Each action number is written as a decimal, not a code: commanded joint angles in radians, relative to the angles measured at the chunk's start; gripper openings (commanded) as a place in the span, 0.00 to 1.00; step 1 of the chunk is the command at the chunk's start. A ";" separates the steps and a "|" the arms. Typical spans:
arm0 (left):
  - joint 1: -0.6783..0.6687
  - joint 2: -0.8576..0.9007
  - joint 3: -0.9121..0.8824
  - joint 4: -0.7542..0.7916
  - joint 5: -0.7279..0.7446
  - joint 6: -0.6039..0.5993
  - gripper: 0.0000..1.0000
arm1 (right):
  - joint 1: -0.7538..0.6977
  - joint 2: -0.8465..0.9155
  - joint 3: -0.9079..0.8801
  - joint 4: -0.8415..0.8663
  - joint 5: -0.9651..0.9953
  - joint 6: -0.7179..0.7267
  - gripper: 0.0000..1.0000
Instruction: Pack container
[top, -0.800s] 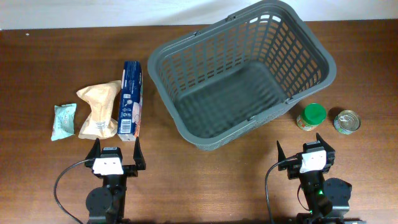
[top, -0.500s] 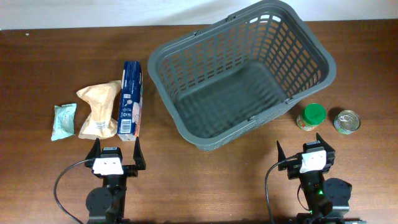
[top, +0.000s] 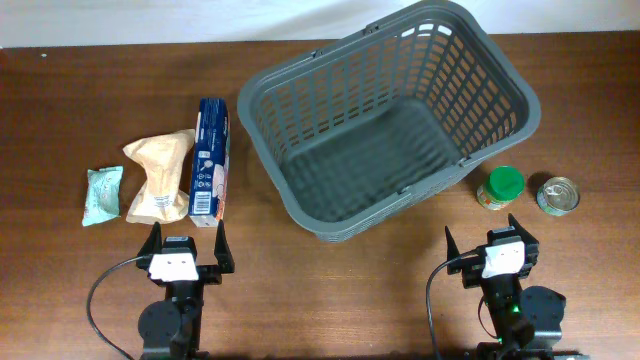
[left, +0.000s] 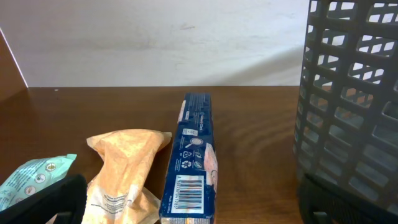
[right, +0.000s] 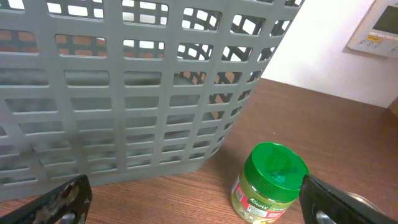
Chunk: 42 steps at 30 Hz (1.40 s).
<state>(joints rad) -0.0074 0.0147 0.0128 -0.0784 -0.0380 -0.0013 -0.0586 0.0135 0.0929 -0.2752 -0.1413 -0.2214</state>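
1. Nothing has moved since the earlier frames: the left gripper (top: 187, 238) and right gripper (top: 481, 234) both sit with jaws apart and hold nothing.
2. The container (top: 470, 90) sits at 12 o'clock on the brown wooden surface (top: 60, 100), with a white wall (left: 155, 43) beyond.

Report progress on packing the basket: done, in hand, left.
Done: nothing; the basket is empty. In hand: nothing; the left pincer and right pincer sit open, touching nothing. Left: the blue box, tan pouch and teal packet lie to the basket's left, and the green-lidded jar and tin can to its right.
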 joint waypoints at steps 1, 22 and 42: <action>-0.003 -0.010 -0.004 -0.002 -0.003 -0.010 0.99 | -0.007 -0.010 -0.007 0.000 -0.013 -0.007 0.99; -0.003 -0.010 -0.004 0.004 -0.010 -0.010 0.99 | -0.007 -0.010 -0.007 0.003 -0.036 -0.006 0.99; -0.003 0.753 0.974 -0.599 0.090 0.028 0.99 | -0.007 0.731 0.961 -0.531 -0.168 -0.010 0.99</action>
<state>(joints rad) -0.0074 0.5499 0.7944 -0.6254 0.0452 0.0074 -0.0586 0.5636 0.8436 -0.7475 -0.3058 -0.2073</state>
